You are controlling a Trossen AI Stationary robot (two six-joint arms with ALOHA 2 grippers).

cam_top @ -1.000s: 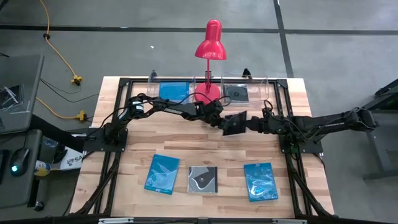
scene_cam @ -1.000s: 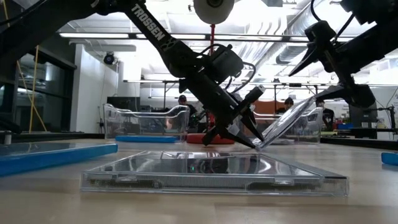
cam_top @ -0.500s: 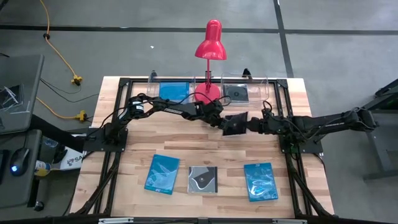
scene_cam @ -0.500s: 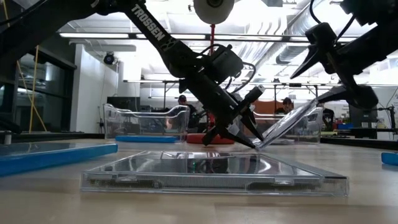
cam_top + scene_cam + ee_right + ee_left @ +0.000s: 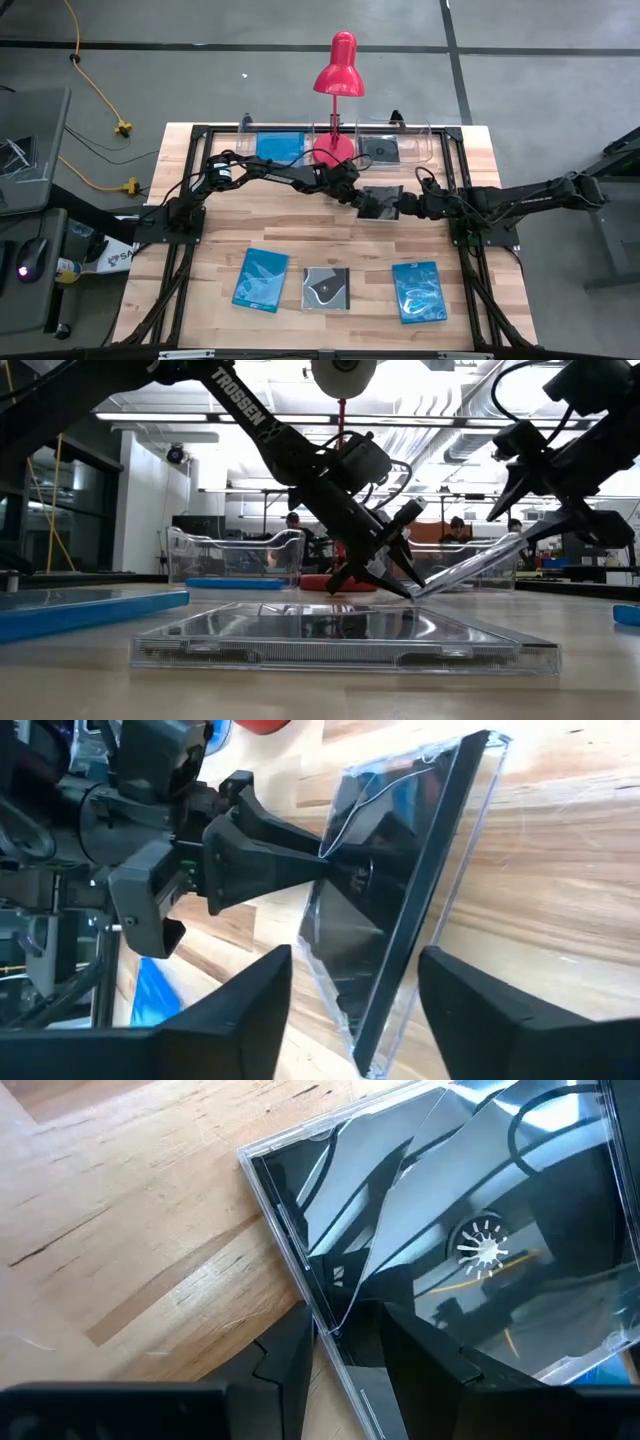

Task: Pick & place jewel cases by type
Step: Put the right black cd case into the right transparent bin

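Observation:
A dark jewel case point(image 5: 382, 199) with a clear lid stands tilted at the table's middle, between both grippers. My left gripper point(image 5: 360, 200) reaches in from the left and is shut on the case's low edge. My right gripper point(image 5: 404, 207) is open, one finger on either side of the case's raised edge point(image 5: 440, 870). Two blue patterned cases point(image 5: 261, 279) point(image 5: 419, 291) and a black case with a white swirl point(image 5: 327, 288) lie flat near the near edge. A plain blue case point(image 5: 280, 146) and a dark case point(image 5: 381, 150) lie in the clear trays at the far edge. My left gripper pinches the case's low edge point(image 5: 322, 1315) between its two fingers point(image 5: 290, 1365), slanting down from the table's left. That edge point(image 5: 415, 592) sits at the table top, and the case slopes up toward the right. My right gripper: whether either finger touches the raised edge point(image 5: 515, 540), I cannot tell.
A red desk lamp point(image 5: 335, 100) stands at the far edge between the two clear trays point(image 5: 425, 145). A black frame runs around the table top. Bare wood shows between the tilted case and the near row. People show in the room behind, in the low view.
The case's raised edge has sunk, so the case lies at a shallower tilt than before; its low edge has stayed in my left gripper. My right gripper has moved a little toward the table's right edge and down.

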